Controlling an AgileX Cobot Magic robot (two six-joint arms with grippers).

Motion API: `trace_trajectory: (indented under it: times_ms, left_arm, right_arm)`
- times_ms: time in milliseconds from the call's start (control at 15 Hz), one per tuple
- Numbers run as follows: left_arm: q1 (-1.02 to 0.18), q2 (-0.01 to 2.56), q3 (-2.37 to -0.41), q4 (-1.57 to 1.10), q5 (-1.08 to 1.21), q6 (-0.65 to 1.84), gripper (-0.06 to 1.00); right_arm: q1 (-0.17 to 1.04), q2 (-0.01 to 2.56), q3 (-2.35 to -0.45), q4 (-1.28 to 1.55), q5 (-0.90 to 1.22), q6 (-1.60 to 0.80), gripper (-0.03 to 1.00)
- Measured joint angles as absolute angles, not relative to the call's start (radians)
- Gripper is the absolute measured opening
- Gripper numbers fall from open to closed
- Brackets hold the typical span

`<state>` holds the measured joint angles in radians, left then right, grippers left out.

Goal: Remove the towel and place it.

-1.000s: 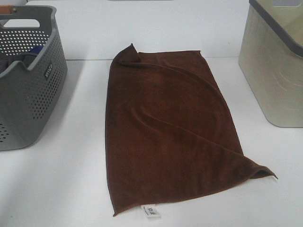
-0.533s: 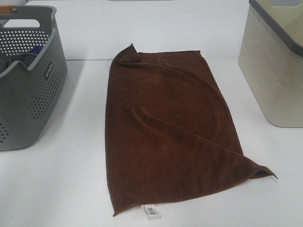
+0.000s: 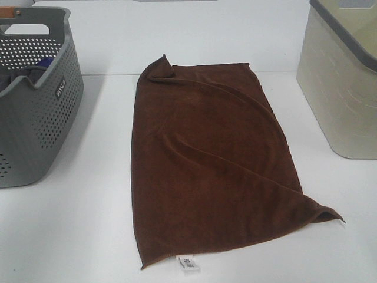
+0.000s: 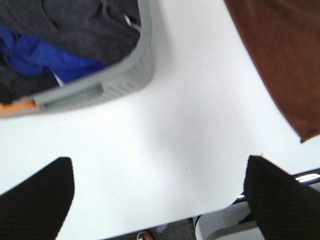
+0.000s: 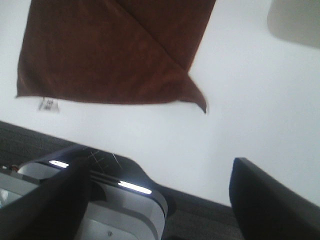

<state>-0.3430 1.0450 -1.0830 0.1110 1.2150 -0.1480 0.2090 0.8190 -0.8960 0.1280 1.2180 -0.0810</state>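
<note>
Both the left claw (image 4: 159, 192) and right claw (image 5: 160, 200) gape wide, holding nothing above the table (image 3: 88, 224). The towel (image 3: 212, 165) lies flat; its white tag (image 3: 188, 263) is unreadable.

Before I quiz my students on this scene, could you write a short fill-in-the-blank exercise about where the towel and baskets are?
1. The brown towel lies spread on the white ____.
2. The towel's small tag is ____ in colour.
3. The grey basket with holes stands on the ____ side of the high view.
4. The left hand and right hand hold ____.

Missing words: table; white; left; nothing
</note>
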Motion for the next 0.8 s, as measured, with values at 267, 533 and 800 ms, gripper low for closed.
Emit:
trace_trajectory:
  times_ms: [267,533,800]
  left_arm:
    - [-0.343,0.723,-0.752,0.099,1.203,-0.155,0.87]
    - [-0.343,0.408,-0.604,0.095,1.194,-0.114,0.87]
    - [-0.343,0.215,-0.531,0.063,1.126,0.031,0.87]
  right_arm:
    - [0.209,0.586,-0.626,0.113,1.222,-0.081,0.73]
    - [0.209,0.391,-0.555,0.104,1.224,-0.090,0.73]
    - [0.209,0.231,-0.547,0.085,1.178,-0.116,0.73]
